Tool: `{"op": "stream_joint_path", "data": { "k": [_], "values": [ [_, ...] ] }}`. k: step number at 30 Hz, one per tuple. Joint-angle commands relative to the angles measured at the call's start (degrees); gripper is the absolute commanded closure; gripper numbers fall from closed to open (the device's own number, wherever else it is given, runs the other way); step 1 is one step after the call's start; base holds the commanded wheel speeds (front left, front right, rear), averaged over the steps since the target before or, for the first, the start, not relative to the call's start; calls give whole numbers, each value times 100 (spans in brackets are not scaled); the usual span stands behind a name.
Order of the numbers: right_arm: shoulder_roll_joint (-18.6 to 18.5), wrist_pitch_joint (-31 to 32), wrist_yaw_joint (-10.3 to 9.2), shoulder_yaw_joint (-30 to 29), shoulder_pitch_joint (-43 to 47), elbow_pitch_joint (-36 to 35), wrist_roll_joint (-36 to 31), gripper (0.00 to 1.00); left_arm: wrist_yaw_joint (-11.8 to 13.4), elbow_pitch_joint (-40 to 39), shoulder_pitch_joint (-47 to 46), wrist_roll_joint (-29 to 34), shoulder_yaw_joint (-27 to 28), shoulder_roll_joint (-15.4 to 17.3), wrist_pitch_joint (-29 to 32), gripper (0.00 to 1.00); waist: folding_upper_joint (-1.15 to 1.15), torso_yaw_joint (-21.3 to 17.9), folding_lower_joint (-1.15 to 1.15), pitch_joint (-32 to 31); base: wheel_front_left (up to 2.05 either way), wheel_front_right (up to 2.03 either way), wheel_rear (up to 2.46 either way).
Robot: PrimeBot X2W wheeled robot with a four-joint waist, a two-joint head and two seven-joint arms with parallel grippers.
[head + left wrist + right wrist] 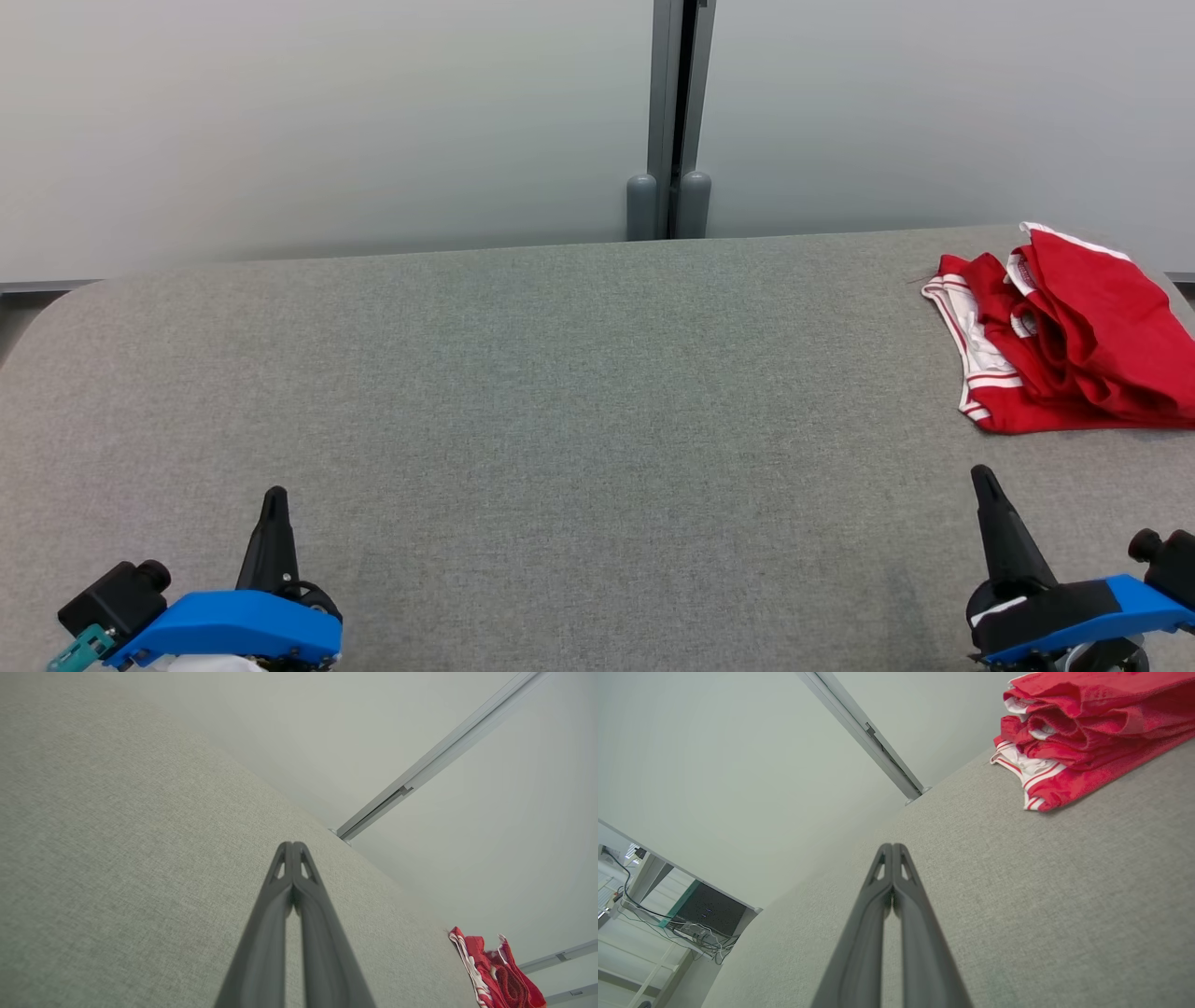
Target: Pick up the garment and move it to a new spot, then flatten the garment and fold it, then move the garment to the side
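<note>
I see the garment (pixel 1064 345) on the far right part of the table (pixel 560 401), close to its far edge. It is red with white stripes on the hems. It lies in a loose heap with several folds one over another, not flat. Its right side is cut by the border of the head view, so I cannot tell how far it goes there.

The left gripper (pixel 274 497) is at the lower left of the head view, over the near part of the table. It does not touch the cloth surface. Its two fingers are pressed together up to the tips, and it has hold of nothing. It is well apart from the garment, which in the left wrist view is small, at the lower right corner.

The right gripper (pixel 982 478) is at the lower right of the head view. Its fingers are also closed against each other and grip nothing. It is near the garment but does not touch it, and a strip of bare table lies between them. In the right wrist view the garment is at the upper right, ahead of the fingertips and to the side.

Behind the table stands a pale wall (pixel 327 121) with a grey post (pixel 677 112) in the middle. The right wrist view has a desk (pixel 649 877) with cables (pixel 686 931) at its lower left, beyond the table end.
</note>
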Motion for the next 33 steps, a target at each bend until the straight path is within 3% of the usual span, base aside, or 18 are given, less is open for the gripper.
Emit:
{"op": "stream_joint_path", "data": {
  "k": [1,33],
  "values": [
    [-19,32,1,-25,-192,-37,217,100,-57,-49,-171,-179,73,-1,33,100,0,0,0,-1,0,0,0],
    [-24,272,2,-90,-408,237,2383,100,-445,109,-400,-2071,540,-246,476,100,0,-1,0,-17,0,0,0]
  ]
}}
